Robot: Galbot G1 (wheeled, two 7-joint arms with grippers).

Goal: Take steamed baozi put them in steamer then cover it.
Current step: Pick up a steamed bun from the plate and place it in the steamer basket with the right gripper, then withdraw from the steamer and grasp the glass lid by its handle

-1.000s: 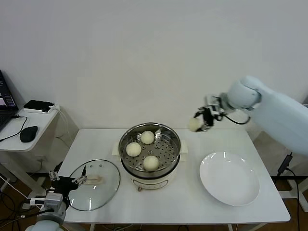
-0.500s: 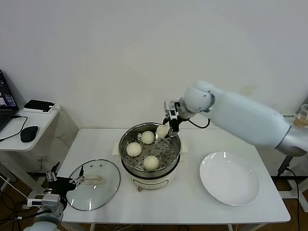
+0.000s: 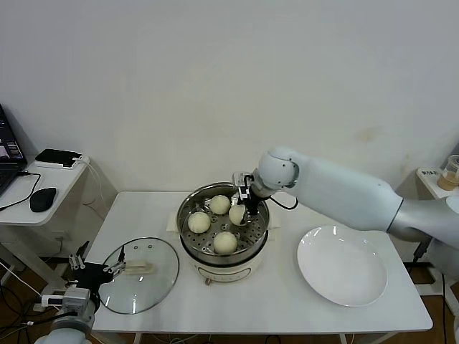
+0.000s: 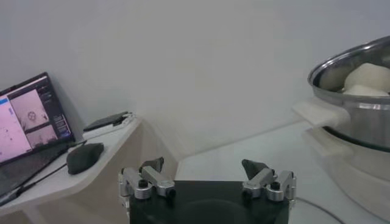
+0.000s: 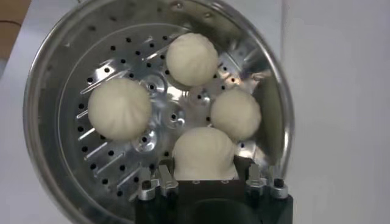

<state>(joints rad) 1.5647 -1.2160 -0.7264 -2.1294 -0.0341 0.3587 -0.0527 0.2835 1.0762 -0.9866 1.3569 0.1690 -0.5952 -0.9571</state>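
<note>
We see the steamer [image 3: 223, 233] standing on the white worktop [image 3: 287, 301], its steel pot open at the top and its perforated tray [image 5: 109, 152] holding all four steamed baozi [image 3: 219, 205]. Three of them lie free on the tray: one toward the wall, one on the robot's left side [image 3: 199, 222] and one nearest the robot [image 3: 225, 243]. The fourth baozi [image 3: 237, 213] sits at the right side of the tray, and the right gripper [image 3: 246, 208] reaches down into the pot with its jaws clamped on it. In the right wrist view that held bun [image 5: 203, 152] fills the space between the two fingers [image 5: 159, 181], low over the tray and just beside a neighbouring bun [image 5: 235, 113].

The cover [image 3: 140, 274] lies flat on the worktop to the robot's left of the steamer, its cream handle [image 3: 141, 268] facing up, apart from the pot. The white plate [image 3: 342, 266] rests on the worktop to the right of the steamer.

The left gripper [image 3: 100, 271] is held nearly level, well above the worktop's near left corner, at the rim of the cover; its jaws stand apart and hold nothing, as the left wrist view [image 4: 207, 179] shows.
</note>
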